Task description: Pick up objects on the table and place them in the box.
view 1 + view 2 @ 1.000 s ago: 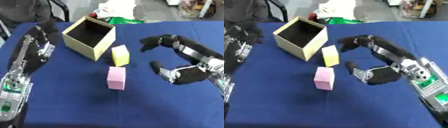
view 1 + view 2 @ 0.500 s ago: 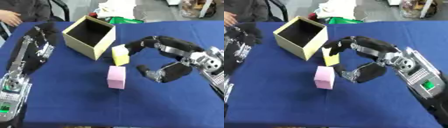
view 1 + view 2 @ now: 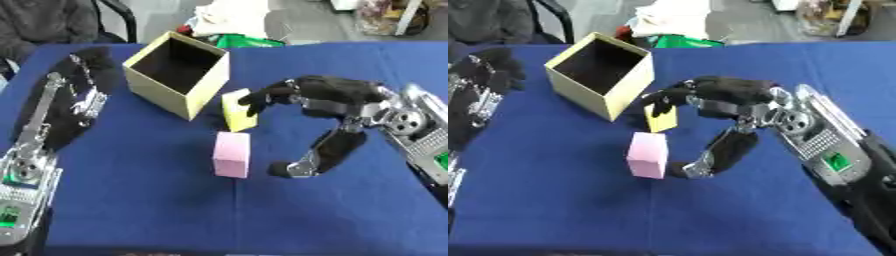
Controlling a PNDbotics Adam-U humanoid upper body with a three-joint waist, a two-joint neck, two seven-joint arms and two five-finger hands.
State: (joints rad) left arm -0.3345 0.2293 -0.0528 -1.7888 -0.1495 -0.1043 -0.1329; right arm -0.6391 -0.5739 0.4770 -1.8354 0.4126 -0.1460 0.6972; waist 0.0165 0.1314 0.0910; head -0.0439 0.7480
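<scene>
Beside box, right hand fingers over yellow block

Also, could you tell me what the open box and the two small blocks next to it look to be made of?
The box looks like matte tan cardboard: thin flat walls, dark inside. The yellow block and pink block look like matte foam or sponge, going by their soft, pale faces, though painted wood or plastic cannot be ruled out.
</scene>
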